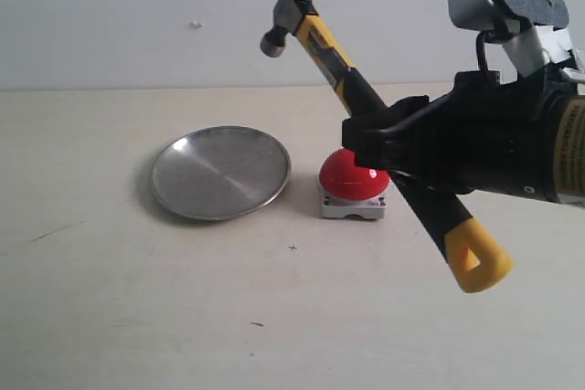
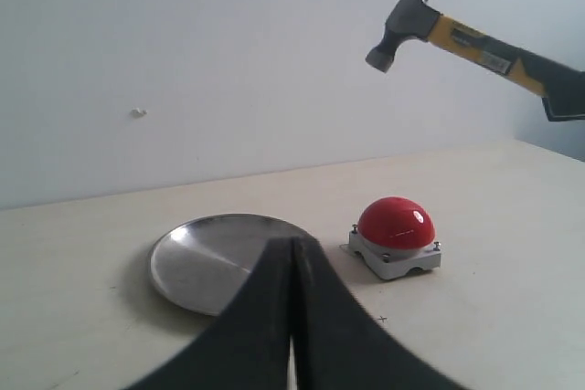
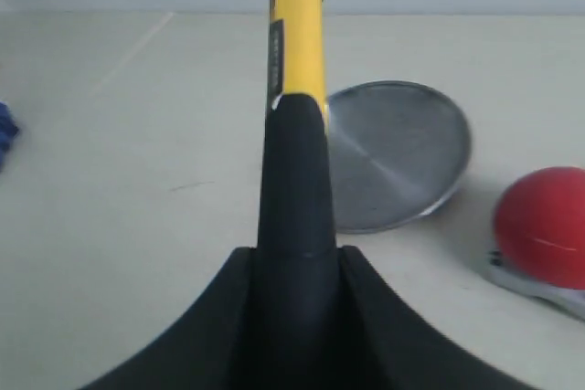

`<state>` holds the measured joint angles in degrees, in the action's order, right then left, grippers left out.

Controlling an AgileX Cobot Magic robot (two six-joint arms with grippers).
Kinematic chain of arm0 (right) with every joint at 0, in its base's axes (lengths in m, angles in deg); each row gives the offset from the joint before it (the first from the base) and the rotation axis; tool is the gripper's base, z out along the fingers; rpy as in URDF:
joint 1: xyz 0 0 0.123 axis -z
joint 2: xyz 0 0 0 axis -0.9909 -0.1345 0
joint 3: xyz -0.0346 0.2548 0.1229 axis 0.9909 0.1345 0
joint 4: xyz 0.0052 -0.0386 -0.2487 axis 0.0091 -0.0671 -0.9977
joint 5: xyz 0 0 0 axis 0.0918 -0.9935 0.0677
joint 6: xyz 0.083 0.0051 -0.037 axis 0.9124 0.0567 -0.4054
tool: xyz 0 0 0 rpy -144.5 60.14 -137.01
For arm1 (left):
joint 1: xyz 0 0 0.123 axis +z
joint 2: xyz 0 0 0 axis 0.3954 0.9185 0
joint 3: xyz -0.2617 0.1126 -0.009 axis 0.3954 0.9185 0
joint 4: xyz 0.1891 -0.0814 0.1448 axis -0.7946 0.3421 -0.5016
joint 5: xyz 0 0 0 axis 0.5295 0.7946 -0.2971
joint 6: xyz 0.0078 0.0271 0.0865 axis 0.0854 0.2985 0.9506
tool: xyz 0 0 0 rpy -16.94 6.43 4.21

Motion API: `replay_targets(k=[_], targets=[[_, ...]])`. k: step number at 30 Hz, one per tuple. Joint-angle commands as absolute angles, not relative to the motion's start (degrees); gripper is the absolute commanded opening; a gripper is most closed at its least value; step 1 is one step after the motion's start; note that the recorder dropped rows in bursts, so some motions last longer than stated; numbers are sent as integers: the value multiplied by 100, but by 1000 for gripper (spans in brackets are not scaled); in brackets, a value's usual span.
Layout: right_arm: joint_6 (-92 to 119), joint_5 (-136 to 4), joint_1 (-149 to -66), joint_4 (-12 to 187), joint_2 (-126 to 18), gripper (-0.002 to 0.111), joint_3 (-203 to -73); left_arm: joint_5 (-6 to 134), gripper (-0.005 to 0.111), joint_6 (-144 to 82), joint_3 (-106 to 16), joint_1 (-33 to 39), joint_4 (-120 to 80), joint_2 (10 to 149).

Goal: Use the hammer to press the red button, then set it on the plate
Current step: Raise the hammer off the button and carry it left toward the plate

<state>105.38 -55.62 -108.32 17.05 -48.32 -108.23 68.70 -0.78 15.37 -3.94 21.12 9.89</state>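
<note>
Hammer (image 1: 331,52) raised, head high over the table (image 1: 110,317). From left: plate (image 1: 220,172) showing only its brushed surface, button (image 1: 350,173) just beside its rim, open table before both, right gripper (image 1: 370,142) clamped on the black handle. Left gripper (image 2: 292,253), fingers pressed together on nothing, appears only in its wrist view; right wrist view alone catches a blue object (image 3: 5,139).

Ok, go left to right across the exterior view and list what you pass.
plate → red button → yellow butt end of the hammer. The hammer's head and the right gripper span several of these, so they are left out.
</note>
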Motion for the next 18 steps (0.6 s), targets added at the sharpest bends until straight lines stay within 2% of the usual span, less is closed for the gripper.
replay_targets(k=[1,5,8,14,18], targets=[[9583,-4927,-10822,3461,-4913,0,-10927,6870,0,-78,1551,-391,2159,960],[8542,-3992,-10822,5472,-5449,0,-10927,6870,0,-78,1551,-391,2159,960],[8236,-3308,-10822,6273,-6017,0,-11062,6870,0,-78,1551,-391,2159,960],[8338,-3405,-10822,6053,-7470,0,-12126,6870,0,-78,1551,-391,2159,960],[8374,-4280,-10822,6053,-8316,0,-12948,6870,0,-78,1551,-391,2159,960]])
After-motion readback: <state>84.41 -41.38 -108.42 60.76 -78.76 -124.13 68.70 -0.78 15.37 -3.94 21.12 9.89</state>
